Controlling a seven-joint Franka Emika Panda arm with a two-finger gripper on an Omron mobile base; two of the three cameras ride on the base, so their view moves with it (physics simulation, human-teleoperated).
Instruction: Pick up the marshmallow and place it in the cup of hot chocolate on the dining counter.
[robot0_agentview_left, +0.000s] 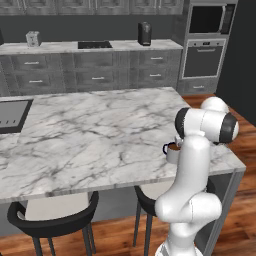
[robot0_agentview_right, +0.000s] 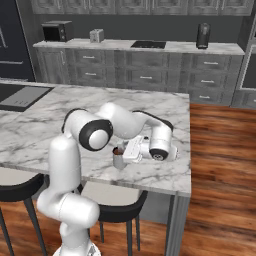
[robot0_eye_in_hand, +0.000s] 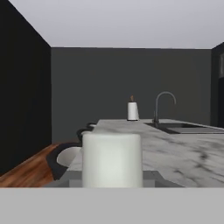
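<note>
Cream-white block up close in the hand view: that is the marshmallow (robot0_eye_in_hand: 112, 159), sitting right at the fingertips, filling the space where the jaws would be. You cannot see the tips themselves, but the jaws stand apart by the marshmallow's width, so judge them pinching the marshmallow by its two side faces.

Gripper (robot0_agentview_right: 126, 150) lies level, pointing along the dining counter (robot0_agentview_left: 100, 135), just beside the cup of hot chocolate (robot0_agentview_right: 118, 158) and about at its rim. From the left base view the cup (robot0_agentview_left: 172, 151) stands near the counter's front right corner, half hidden by the arm.

Handling, as a judgement: expect the marshmallow to be very light, soft and springy. Squeeze hard and it will deform or squirt out; hold it lightly across flat opposite faces, near mid-height. It may cling to the pads on release.

The cup holds brown liquid; a nudge to its wall could slop or tip it.
</note>
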